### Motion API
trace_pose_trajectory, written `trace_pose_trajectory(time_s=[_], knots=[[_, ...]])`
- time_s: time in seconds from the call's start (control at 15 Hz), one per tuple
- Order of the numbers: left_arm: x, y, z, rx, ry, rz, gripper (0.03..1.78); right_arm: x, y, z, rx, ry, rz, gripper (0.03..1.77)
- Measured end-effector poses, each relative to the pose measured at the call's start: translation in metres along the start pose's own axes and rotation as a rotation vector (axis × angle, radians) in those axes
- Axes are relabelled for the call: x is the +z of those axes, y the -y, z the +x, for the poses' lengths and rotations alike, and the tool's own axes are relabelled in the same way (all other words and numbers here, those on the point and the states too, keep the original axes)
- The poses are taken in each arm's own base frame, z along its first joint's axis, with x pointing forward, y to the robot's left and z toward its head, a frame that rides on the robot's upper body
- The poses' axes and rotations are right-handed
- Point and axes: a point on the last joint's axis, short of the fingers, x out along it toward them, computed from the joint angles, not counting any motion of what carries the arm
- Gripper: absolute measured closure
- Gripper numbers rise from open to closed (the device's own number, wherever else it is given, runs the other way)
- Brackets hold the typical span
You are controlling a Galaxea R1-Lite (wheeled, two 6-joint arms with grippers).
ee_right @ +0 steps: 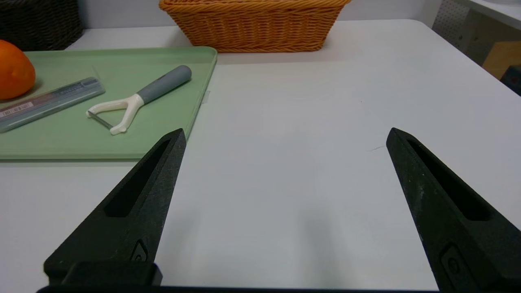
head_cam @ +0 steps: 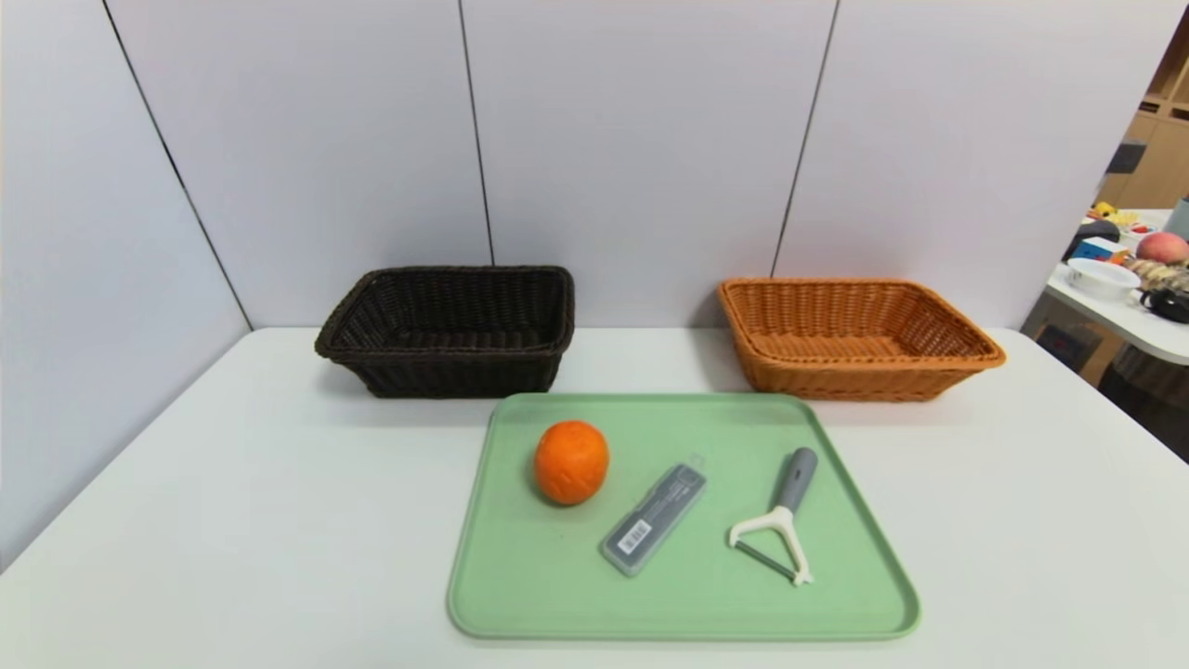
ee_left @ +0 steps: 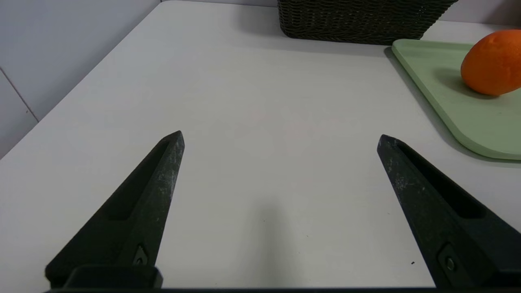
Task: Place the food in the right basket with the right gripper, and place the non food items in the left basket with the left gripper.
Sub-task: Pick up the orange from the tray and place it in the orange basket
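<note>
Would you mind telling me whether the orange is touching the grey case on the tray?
Apart. The head view shows a strip of green tray between the orange and the grey case.

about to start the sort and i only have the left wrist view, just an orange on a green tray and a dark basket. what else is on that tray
Observer: Beside the orange on the tray lie a clear grey case with a barcode label and a peeler with a grey handle.
Operator: is there a second basket
Observer: Yes, an orange basket stands behind the tray's right side, apart from the dark basket.
Operator: anything in either basket
Observer: No, the head view shows both empty.
Operator: where's the right gripper
Observer: The right gripper is open above bare table, to the right of the tray, holding nothing.
</note>
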Motion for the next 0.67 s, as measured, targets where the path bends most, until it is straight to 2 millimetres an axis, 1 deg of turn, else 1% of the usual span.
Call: trace_pose_trajectory(time_s=[0.53, 0.67], knots=[[0.0000, 0.0001, -0.0008, -0.003, -0.017, 0.035, 0.12, -0.0004, 0.0001, -0.0001, -0.002, -0.007, 0.002, 0.10], [0.0050, 0.0004, -0.0044, -0.002, -0.043, 0.038, 0.12, 0.0002, 0.0001, -0.0006, -0.007, -0.012, -0.002, 0.10]])
